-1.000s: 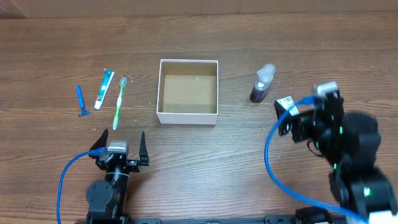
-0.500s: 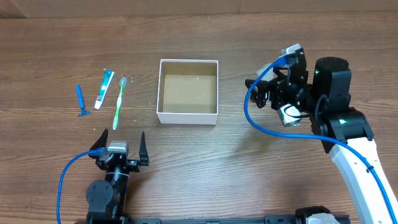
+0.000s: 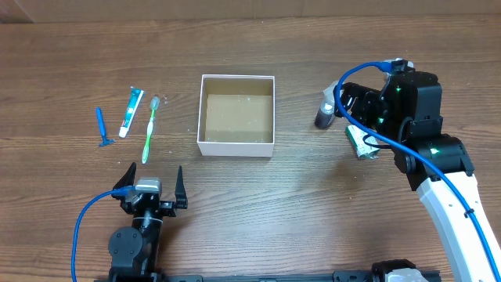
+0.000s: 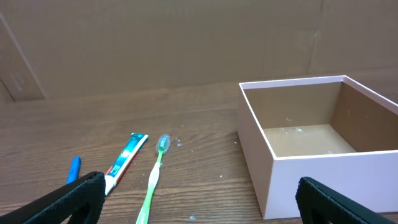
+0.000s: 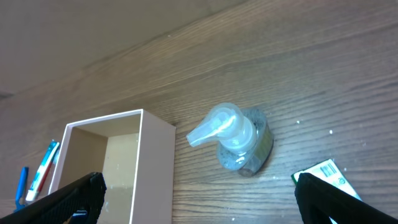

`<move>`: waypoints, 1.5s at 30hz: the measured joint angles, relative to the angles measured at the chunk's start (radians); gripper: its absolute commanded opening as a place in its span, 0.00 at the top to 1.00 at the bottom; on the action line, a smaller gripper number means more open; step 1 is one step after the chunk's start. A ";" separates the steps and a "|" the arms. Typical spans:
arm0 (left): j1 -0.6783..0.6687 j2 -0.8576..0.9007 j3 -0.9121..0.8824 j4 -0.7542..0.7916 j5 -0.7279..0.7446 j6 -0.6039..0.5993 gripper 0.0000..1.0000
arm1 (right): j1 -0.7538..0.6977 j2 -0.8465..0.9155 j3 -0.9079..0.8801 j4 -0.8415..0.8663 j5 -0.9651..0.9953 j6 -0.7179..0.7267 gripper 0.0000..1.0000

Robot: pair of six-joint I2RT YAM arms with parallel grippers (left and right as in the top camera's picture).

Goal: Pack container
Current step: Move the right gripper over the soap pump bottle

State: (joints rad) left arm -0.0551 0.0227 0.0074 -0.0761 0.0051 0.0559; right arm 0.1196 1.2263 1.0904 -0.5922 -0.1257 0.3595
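Note:
The container (image 3: 235,146), a square white-walled box with a brown floor, stands empty at the table's middle; it also shows in the left wrist view (image 4: 311,168) and the right wrist view (image 5: 155,162). A clear pump bottle (image 3: 324,110) stands to its right, also seen in the right wrist view (image 5: 239,140). My right gripper (image 3: 344,110) is open and empty just right of the bottle, its fingers spread wide (image 5: 199,208). My left gripper (image 3: 150,182) is open and empty near the front edge (image 4: 199,211).
A green-and-white carton (image 3: 360,141) lies under the right arm (image 5: 329,177). A toothpaste tube (image 3: 131,111), a green toothbrush (image 3: 149,129) and a blue razor (image 3: 102,127) lie left of the container. The left wrist view shows the tube (image 4: 124,163) and toothbrush (image 4: 154,177).
My right arm has swung from the right front of the table up and left, and now sits next to the pump bottle. The left arm has not moved.

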 measured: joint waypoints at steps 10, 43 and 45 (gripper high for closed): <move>0.000 0.000 0.000 0.000 0.000 0.000 0.00 | 0.000 0.002 0.014 -0.016 0.027 0.080 0.00; 0.000 0.000 0.000 0.000 0.000 0.000 0.00 | 0.000 0.631 0.637 -0.473 0.153 0.296 0.00; 0.000 0.000 0.000 0.000 0.000 0.000 0.00 | 0.000 0.644 0.637 -0.486 0.153 0.308 0.00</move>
State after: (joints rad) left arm -0.0547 0.0231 0.0074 -0.0761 0.0051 0.0559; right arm 0.1196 1.8698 1.7279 -1.0779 0.0269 0.6674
